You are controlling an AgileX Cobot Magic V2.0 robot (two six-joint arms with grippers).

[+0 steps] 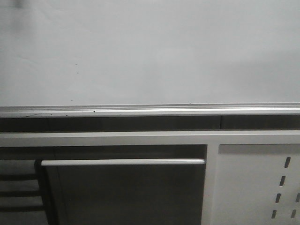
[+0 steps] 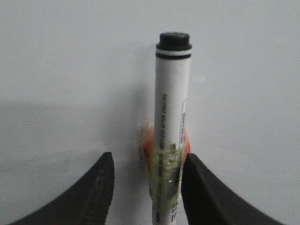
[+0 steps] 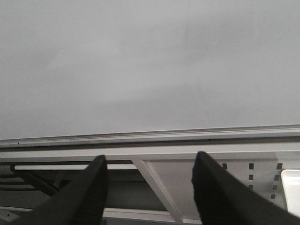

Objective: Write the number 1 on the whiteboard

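The left gripper (image 2: 146, 187) has its fingers (image 2: 206, 197) spread wide; a white marker (image 2: 171, 117) with a black cap is taped against one finger and points at the whiteboard (image 1: 150, 51). The other finger stands clear of it. The right gripper (image 3: 149, 187) is empty, fingers apart, facing the board's silver rail (image 3: 150, 136). No stroke shows on the board

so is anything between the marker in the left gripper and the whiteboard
Nothing visible. The marker, taped to one finger of the left gripper, points at the bare whiteboard, and no stroke is drawn yet.
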